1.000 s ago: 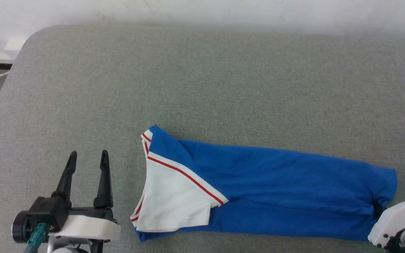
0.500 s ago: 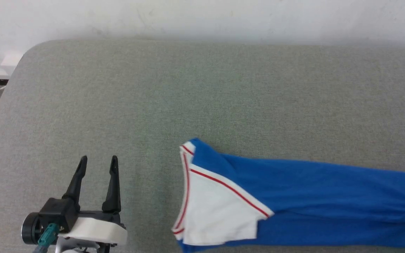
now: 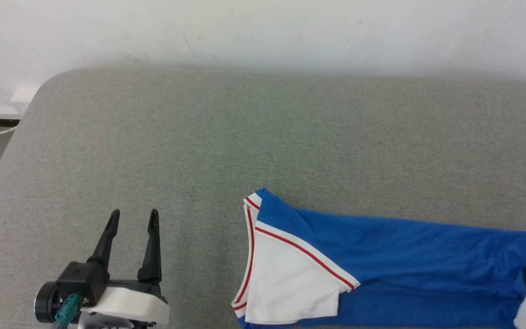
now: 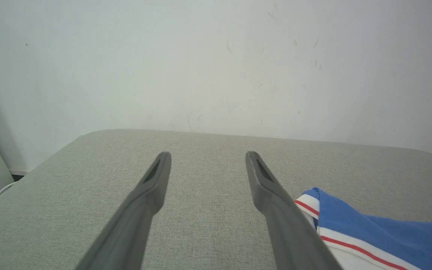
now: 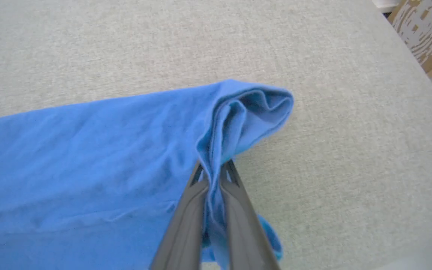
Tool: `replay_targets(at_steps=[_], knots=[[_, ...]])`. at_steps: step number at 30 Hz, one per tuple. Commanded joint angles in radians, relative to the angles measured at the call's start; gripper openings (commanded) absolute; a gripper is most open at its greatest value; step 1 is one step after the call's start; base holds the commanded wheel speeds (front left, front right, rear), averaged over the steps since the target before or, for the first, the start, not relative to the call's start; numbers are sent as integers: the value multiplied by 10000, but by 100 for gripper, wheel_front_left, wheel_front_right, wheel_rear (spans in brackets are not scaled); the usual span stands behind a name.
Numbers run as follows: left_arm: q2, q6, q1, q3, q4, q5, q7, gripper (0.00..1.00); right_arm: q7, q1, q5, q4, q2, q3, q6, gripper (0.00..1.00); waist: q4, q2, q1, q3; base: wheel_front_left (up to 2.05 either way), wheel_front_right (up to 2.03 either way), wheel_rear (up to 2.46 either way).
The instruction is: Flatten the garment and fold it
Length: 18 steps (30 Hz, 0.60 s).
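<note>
Right gripper (image 5: 213, 168) pinches the garment (image 3: 404, 256) at its blue end, likely to fold it over. It lies in a long strip on grey cushion (image 3: 244, 128). Left gripper (image 3: 134, 214) spread wide, empty, apart from sleeve end.

Soft knit cloth on coarse woven upholstery, with matt plastic tooling.

The garment (image 3: 404, 256) is thin, matt jersey cloth, smooth where it lies flat and softly creased where it bunches. Its white sleeve (image 3: 286, 283) and red-striped trim (image 3: 304, 253) look like the same dull knit. The table (image 3: 263, 137) is covered in grey-green woven fabric, rough-grained and without shine. The left gripper (image 3: 134, 212) has smooth, dark, matt fingers (image 4: 148, 195) that look like plastic, set on a white plastic shell (image 3: 126, 306) with a faint sheen. The right gripper (image 5: 214, 168) shows the same dull dark finish. The wall (image 3: 263, 32) is matt white paint, lightly scuffed.
</note>
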Motion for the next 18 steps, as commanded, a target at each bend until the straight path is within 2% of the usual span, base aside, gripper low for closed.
replay_targets(at_steps=[1,10,18], knots=[[-44,-76,180,-38,24,-62,-47,100,166,210,108,-402,92,249,-19,0,121,-1,-1,-106,0,0,0],[-74,-77,252,-353,147,-158,-47,100,1283,826,462,-2774,524,2280,-19,0,744,-1,-1,-203,0,0,0],[-84,-78,183,-388,275,-187,-47,100,1519,306,947,-3103,887,4121,-19,0,1460,-1,-1,-261,0,0,0]])
